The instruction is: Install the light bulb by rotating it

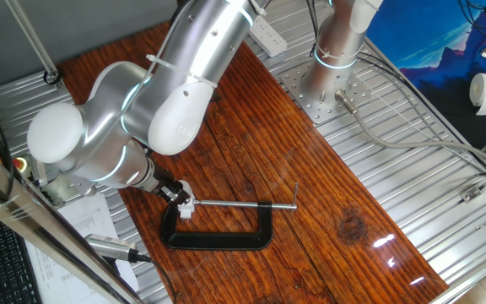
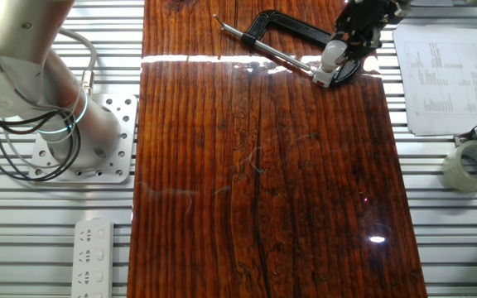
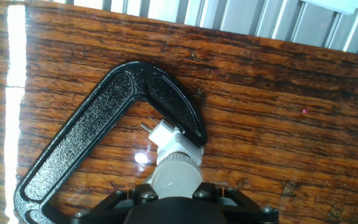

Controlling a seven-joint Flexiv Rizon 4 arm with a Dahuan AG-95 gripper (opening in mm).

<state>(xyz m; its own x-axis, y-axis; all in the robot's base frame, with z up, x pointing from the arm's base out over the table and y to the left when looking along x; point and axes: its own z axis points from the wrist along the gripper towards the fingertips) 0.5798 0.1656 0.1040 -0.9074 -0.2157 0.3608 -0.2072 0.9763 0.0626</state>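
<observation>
The white frosted light bulb (image 3: 176, 177) sits base-first in the small white socket block (image 3: 167, 138), which is held by the black C-clamp (image 3: 114, 102) on the wooden table. My gripper (image 3: 176, 193) is shut on the bulb's dome, with a black finger on each side. In one fixed view the gripper (image 1: 178, 196) is at the clamp's left end with the white bulb and socket (image 1: 185, 205) just below it. In the other fixed view the gripper (image 2: 348, 40) holds the bulb (image 2: 332, 56) over the socket (image 2: 324, 77).
The C-clamp's screw bar (image 1: 243, 203) runs right across the wooden board (image 1: 310, 194). Papers (image 2: 437, 79) and a tape roll (image 2: 470, 164) lie beside the board. A second arm's base (image 1: 332, 76) stands at the back, and a power strip (image 2: 93, 257) lies on the metal slats.
</observation>
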